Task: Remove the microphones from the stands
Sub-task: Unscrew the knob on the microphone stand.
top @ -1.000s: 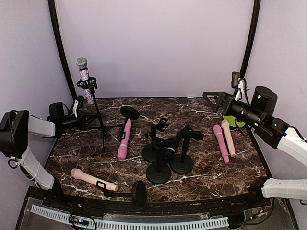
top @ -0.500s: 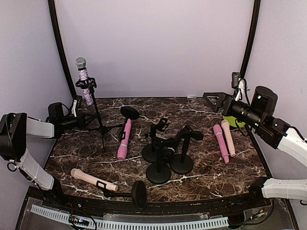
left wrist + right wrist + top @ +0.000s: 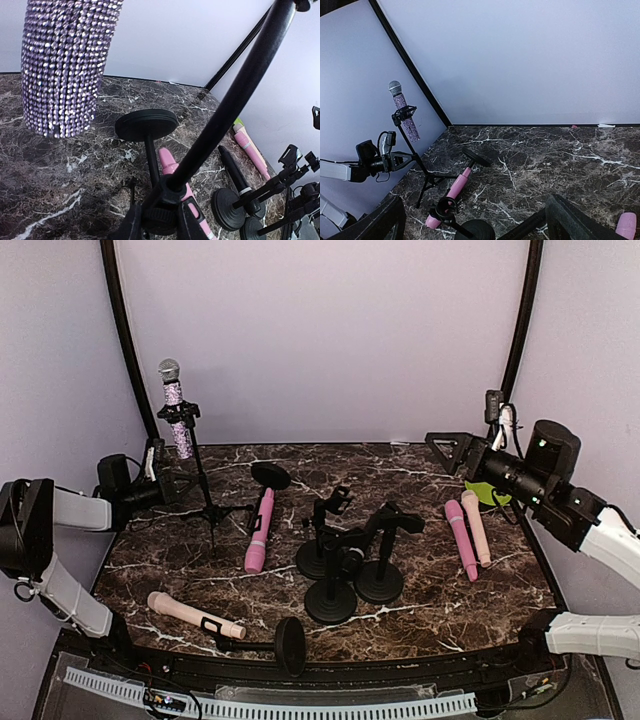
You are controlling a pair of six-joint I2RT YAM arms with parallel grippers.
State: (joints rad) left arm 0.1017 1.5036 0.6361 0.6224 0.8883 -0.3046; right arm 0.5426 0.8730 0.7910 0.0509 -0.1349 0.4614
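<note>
One glittered microphone (image 3: 176, 400) sits held atop the stand (image 3: 197, 455), which the left gripper (image 3: 178, 485) clamps low down. The right gripper (image 3: 447, 447), open and far from the stand, should lift the microphone along its axis.

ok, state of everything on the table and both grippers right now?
sparkly microphone: near upright, clipped in stand
tripod stand: standing, gripped low on pole
left gripper: shut on tripod stand
right gripper: open, empty, in air
three desk stands: upright, one clip holding a black microphone
pink microphone: lying flat
peach microphone: lying flat
two microphones at right: lying loose, side by side
</note>
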